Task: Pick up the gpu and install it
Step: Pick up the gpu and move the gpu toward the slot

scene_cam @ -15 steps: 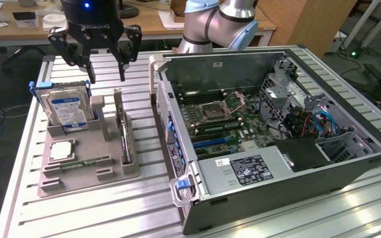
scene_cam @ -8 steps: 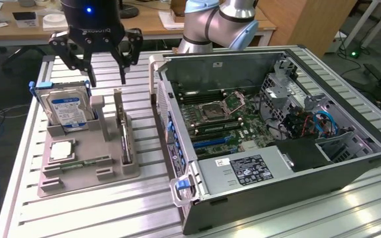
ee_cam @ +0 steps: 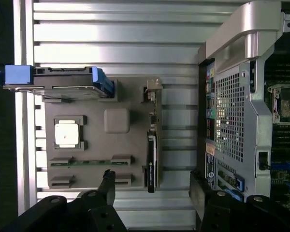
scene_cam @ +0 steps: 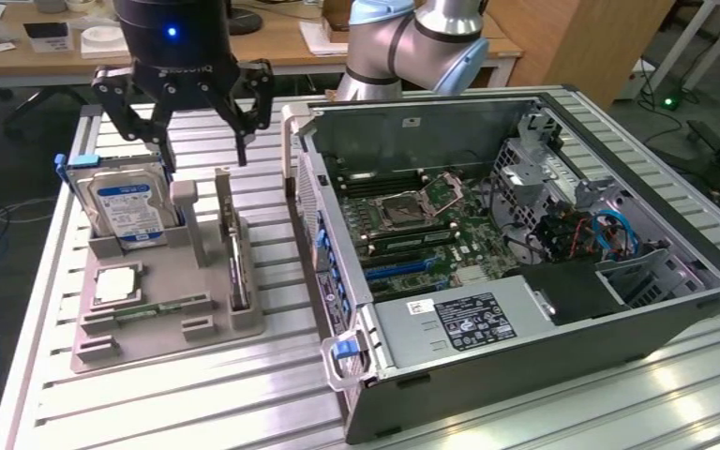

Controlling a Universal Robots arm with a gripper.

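Table (scene_cam: pixel 147 403): slatted metal, bare strip along the near edge.
Case (scene_cam: pixel 486 319): open, on the exterior view's right; wall just beside the tray, narrow gap.
Tray (scene_cam: pixel 166 328): chip (scene_cam: pixel 120 281) flat and memory stick (scene_cam: pixel 160 307) on edge in the near part.
Gpu (scene_cam: pixel 237 272): upright on edge in the case-side slot, top edge free.
Drive (scene_cam: pixel 128 211): upright at the far corner, apart from the gpu.
Gripper (scene_cam: pixel 205 150): high above the tray, fingers wide, holding nothing, gpu in line between them.

no wording can be read. hard drive (scene_cam: pixel 127 211): blue and white label on its face, print too small to make out. power supply (scene_cam: pixel 411 328) in the computer case (scene_cam: pixel 523 370): black label with a white sticker beside it, lettering and marks likewise illegible.
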